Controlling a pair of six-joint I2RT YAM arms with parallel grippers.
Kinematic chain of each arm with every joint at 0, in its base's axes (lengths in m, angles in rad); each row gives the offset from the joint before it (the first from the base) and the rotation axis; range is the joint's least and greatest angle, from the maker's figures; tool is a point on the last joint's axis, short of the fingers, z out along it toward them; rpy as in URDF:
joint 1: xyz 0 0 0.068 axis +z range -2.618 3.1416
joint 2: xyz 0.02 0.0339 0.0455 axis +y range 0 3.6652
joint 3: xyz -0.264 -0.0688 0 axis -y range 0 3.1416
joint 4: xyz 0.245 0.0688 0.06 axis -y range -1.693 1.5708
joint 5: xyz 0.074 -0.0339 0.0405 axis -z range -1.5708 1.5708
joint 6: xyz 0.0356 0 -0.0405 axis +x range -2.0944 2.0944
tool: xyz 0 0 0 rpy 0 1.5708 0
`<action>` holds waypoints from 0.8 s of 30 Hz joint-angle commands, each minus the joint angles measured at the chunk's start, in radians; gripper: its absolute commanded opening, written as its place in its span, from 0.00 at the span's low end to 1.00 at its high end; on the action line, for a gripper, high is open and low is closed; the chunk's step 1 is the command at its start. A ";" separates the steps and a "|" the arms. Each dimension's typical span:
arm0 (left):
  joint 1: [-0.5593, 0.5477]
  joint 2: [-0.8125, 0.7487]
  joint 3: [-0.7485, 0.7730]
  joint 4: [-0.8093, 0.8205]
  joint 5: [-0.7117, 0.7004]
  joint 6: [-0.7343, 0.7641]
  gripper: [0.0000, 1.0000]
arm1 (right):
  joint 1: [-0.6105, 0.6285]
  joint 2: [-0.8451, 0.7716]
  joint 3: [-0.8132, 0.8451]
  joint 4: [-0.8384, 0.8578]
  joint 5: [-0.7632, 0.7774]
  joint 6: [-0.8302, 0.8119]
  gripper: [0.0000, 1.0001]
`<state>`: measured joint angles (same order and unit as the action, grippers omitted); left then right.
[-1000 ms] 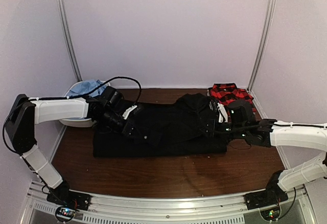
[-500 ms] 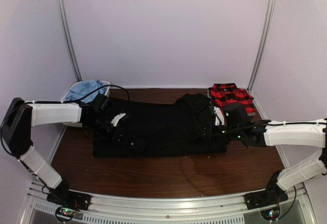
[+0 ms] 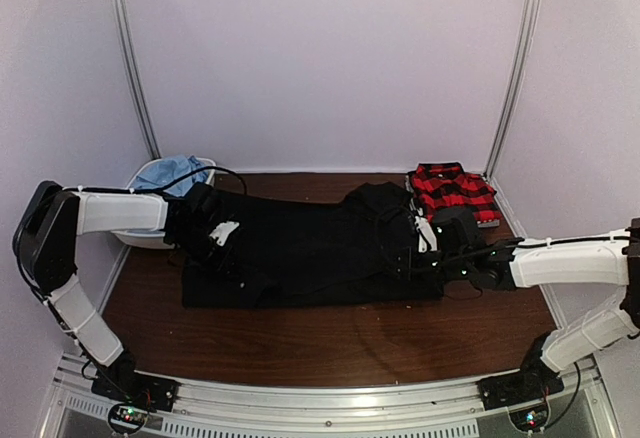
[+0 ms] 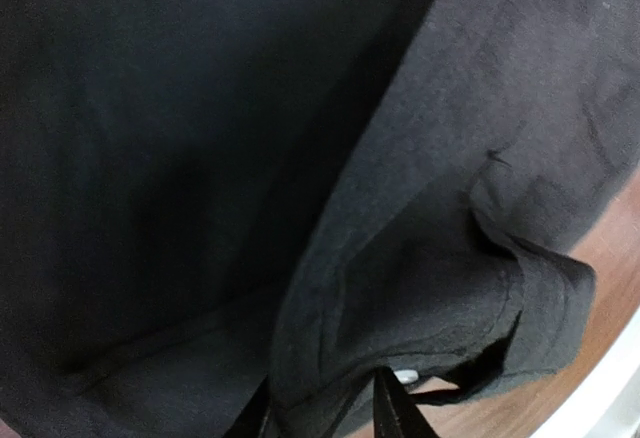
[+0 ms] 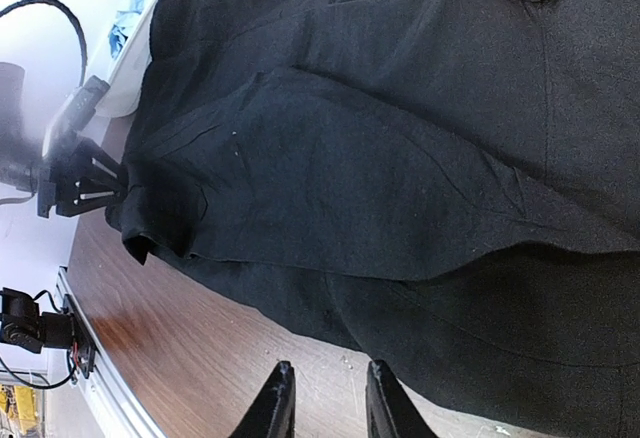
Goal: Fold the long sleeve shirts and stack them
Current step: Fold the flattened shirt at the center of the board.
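Observation:
The black shirt (image 3: 330, 248) lies spread across the middle of the table, with one sleeve folded over its body. My left gripper (image 3: 230, 250) is at the shirt's left end. In the left wrist view it (image 4: 320, 413) is shut on a fold of the black sleeve (image 4: 420, 258) near the cuff. My right gripper (image 3: 424, 248) is at the shirt's right end. In the right wrist view it (image 5: 330, 366) is open and empty, just above bare table beside the shirt's front edge (image 5: 400, 328). The red-and-black plaid shirt (image 3: 452, 190) lies folded at the back right. The light blue shirt (image 3: 165, 172) sits at the back left.
The light blue shirt lies in a white tub (image 3: 150, 238) at the back left corner. Pale walls with metal posts (image 3: 132, 68) close in the table on three sides. A metal rail (image 3: 320, 413) runs along the near edge by the arm bases.
My left gripper has drawn back to the left with the black sleeve in it. My right gripper has shifted a little left over the shirt's right end.

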<state>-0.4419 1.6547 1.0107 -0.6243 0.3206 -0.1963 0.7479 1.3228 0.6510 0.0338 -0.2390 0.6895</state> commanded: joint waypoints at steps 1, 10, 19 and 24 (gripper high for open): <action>0.011 0.008 0.047 0.008 -0.133 -0.012 0.36 | 0.001 0.004 -0.012 -0.011 0.046 -0.031 0.26; 0.017 -0.076 0.028 0.036 -0.318 -0.122 0.60 | 0.000 0.029 -0.021 0.005 0.046 -0.032 0.26; -0.044 -0.358 -0.220 0.264 -0.111 -0.266 0.87 | 0.003 0.047 -0.024 0.025 0.038 -0.027 0.25; -0.224 -0.425 -0.229 0.213 -0.324 -0.279 0.88 | 0.010 0.069 -0.019 0.039 0.031 -0.023 0.25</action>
<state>-0.5526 1.2655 0.7891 -0.4496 0.1345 -0.4374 0.7486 1.3750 0.6338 0.0425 -0.2123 0.6754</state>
